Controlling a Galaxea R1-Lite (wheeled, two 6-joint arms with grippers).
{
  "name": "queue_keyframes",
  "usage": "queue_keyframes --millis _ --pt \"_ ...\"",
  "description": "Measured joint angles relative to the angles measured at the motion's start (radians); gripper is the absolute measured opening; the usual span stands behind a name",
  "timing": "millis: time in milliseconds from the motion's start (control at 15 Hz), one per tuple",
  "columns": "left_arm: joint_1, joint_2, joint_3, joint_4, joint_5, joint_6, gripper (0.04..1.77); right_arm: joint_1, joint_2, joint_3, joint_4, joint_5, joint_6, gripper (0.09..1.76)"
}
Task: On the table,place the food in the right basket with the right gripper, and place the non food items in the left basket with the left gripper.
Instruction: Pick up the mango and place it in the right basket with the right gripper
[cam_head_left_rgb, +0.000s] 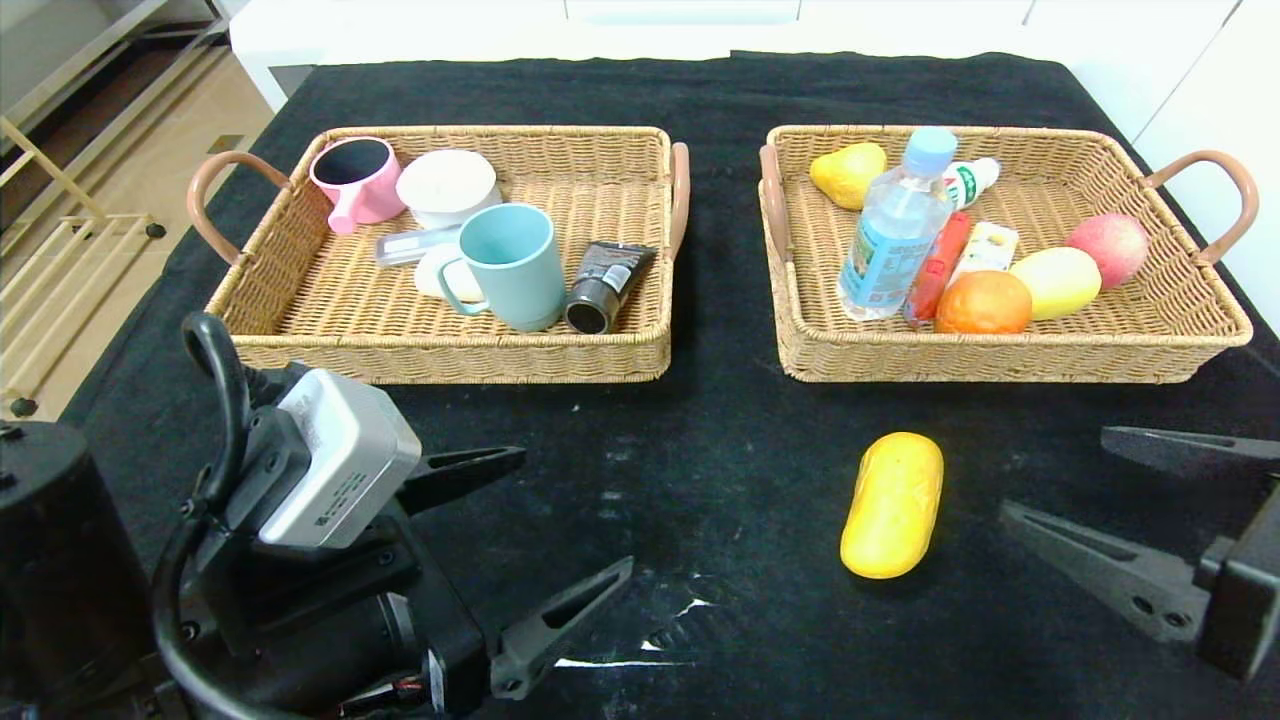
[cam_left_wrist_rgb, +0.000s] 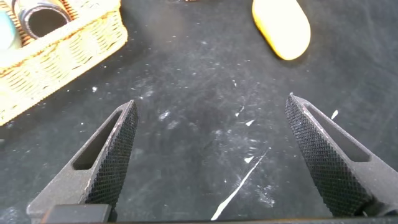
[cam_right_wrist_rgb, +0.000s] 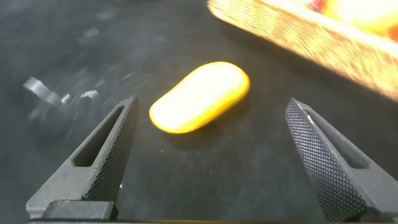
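Note:
A long yellow mango (cam_head_left_rgb: 892, 505) (cam_left_wrist_rgb: 281, 28) (cam_right_wrist_rgb: 200, 96) lies on the black table (cam_head_left_rgb: 720, 420), in front of the right basket (cam_head_left_rgb: 1000, 360) (cam_right_wrist_rgb: 298, 31). That basket holds the clear bottle (cam_head_left_rgb: 895, 230), the sausage (cam_head_left_rgb: 938, 265) and the small carton (cam_head_left_rgb: 985, 250). My right gripper (cam_head_left_rgb: 1054, 470) (cam_right_wrist_rgb: 212, 99) is open just right of the mango, jaws pointing at it, nothing between them. The left basket (cam_head_left_rgb: 450, 360) (cam_left_wrist_rgb: 56, 56) holds the teal mug (cam_head_left_rgb: 515, 265) and the black tube (cam_head_left_rgb: 605, 285). Over bare cloth at the near left, my left gripper (cam_head_left_rgb: 575, 510) (cam_left_wrist_rgb: 211, 99) is open and empty.
A pink cup (cam_head_left_rgb: 355, 180) and a white round container (cam_head_left_rgb: 447, 185) sit in the left basket. An orange (cam_head_left_rgb: 983, 303), an apple (cam_head_left_rgb: 1108, 247) and two yellow fruits share the right basket. The table's left edge drops to the floor; a white counter runs behind.

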Motion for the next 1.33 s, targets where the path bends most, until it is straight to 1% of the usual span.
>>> queue_keyframes --millis 133,267,333,467,733,800,1000,1333 --pt "0.007 0.003 -0.001 0.000 -0.010 -0.018 1.71 0.066 0.063 -0.085 0.065 -0.127 0.127 1.71" --pt "0.014 0.006 -0.002 0.000 -0.015 -0.031 1.71 0.100 0.129 -0.168 0.163 -0.223 0.186 1.71" --pt "0.015 0.006 -0.002 0.000 -0.016 -0.037 1.72 0.110 0.155 -0.212 0.216 -0.246 0.218 1.71" --pt "0.017 0.007 -0.004 -0.001 -0.017 -0.041 1.72 0.123 0.198 -0.314 0.339 -0.262 0.311 1.71" --pt "0.017 0.009 -0.004 -0.001 -0.017 -0.041 1.72 0.139 0.288 -0.595 0.700 -0.268 0.554 1.71" --pt "0.017 0.009 -0.004 -0.001 -0.017 -0.041 1.72 0.141 0.317 -0.650 0.760 -0.269 0.609 1.71" --pt "0.017 0.009 -0.003 0.000 -0.017 -0.041 1.72 0.142 0.406 -0.731 0.844 -0.270 0.689 1.71" --pt "0.017 0.010 -0.001 0.000 -0.017 -0.040 1.72 0.125 0.497 -0.752 0.855 -0.270 0.735 1.71"
